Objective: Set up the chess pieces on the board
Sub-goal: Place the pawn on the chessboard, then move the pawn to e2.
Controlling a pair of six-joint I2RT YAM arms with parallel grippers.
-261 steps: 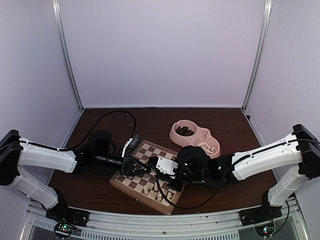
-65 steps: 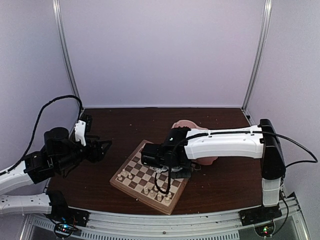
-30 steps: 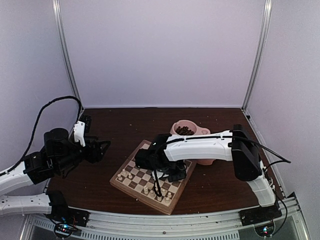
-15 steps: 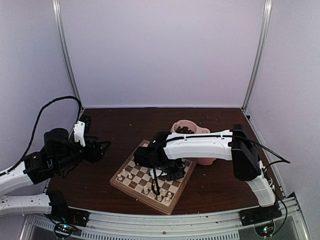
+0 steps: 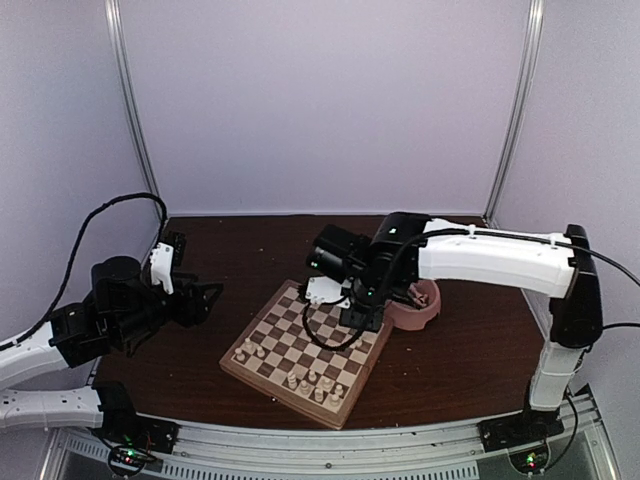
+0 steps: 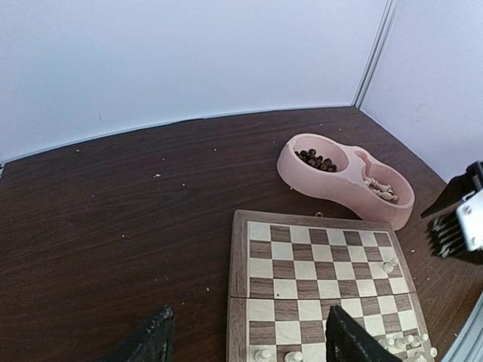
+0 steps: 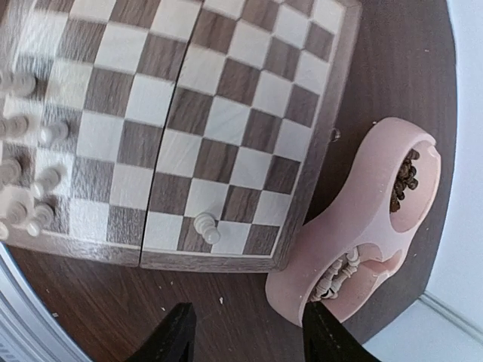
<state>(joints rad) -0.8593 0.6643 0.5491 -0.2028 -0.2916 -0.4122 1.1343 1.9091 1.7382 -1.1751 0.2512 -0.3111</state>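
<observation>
Dark brown wood-grain worktop (image 6: 113,219), on which all items are carried. Next, the board (image 5: 290,342): a flat tan-and-brown checked square with a brown rim and a seam down its middle, laid at a slant near the centre of the worktop. Then the pink double bowl (image 7: 362,192), set just beside one corner of the board; dark brown figures (image 6: 317,160) are kept in one compartment, pale ones in the other. The right gripper (image 7: 245,338) is held above the board's edge nearest the bowl, jaws stood apart, nothing between them. The left gripper (image 6: 253,348) is raised off to the left, well apart from the board, jaws wide, nothing held. Smallest, the chess pieces (image 5: 312,383): a cluster is stood along the board's near rows, one lone piece (image 7: 205,225) is stood upright on an edge square by the bowl, and several are seen lying in the bowl. The pieces are judged light, rigid, smooth and easily toppled; each is best taken by the head or upper stem, from above, with a gentle pinch.
</observation>
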